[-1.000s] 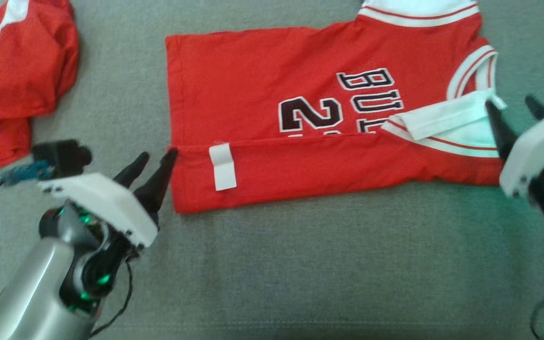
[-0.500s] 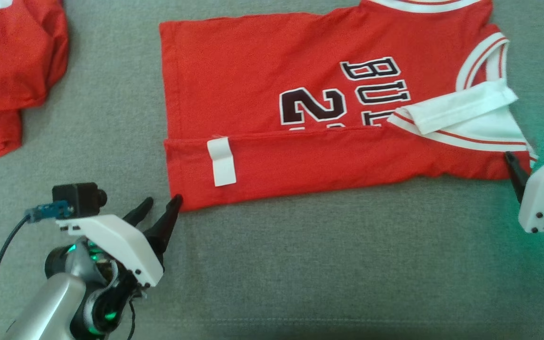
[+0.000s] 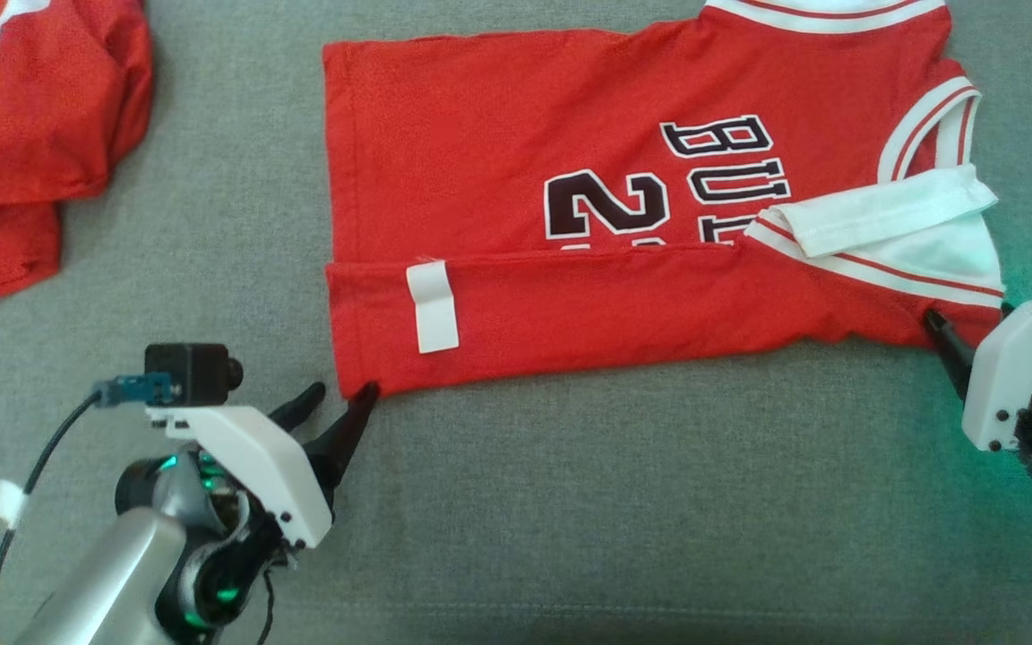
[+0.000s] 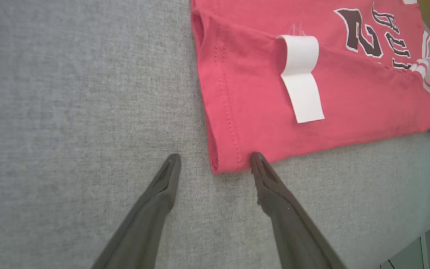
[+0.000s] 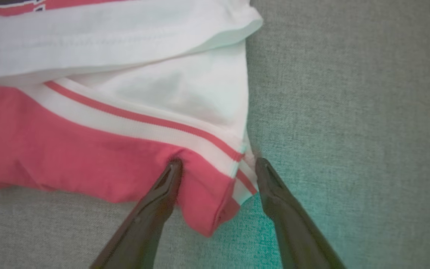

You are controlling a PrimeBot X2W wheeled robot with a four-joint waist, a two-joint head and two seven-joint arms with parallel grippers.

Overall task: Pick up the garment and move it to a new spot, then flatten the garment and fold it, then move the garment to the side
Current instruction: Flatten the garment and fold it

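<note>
The garment (image 3: 498, 179), a red jersey with black lettering, lies flat on the grey surface, its near strip folded up over the chest. A white label (image 3: 433, 306) sits on that strip. My left gripper (image 3: 342, 392) is open at the near left corner; in the left wrist view the gripper (image 4: 215, 158) straddles the corner of the garment (image 4: 259, 93), one fingertip touching the hem. My right gripper (image 3: 967, 313) is open at the near right corner, below the white sleeve (image 3: 883, 215). In the right wrist view the gripper (image 5: 218, 162) has the striped corner of the garment (image 5: 88, 149) between its fingers.
A second red and white garment (image 3: 23, 134) lies bunched at the far left. The grey surface (image 3: 614, 502) stretches bare in front of the jersey. Its edge (image 4: 424, 231) drops off at the lower right of the left wrist view.
Both grippers have drawn back along the jersey's sides: the left from the fold's left end to the near left corner, the right from the sleeve to the near right corner. The head camera shifted.
</note>
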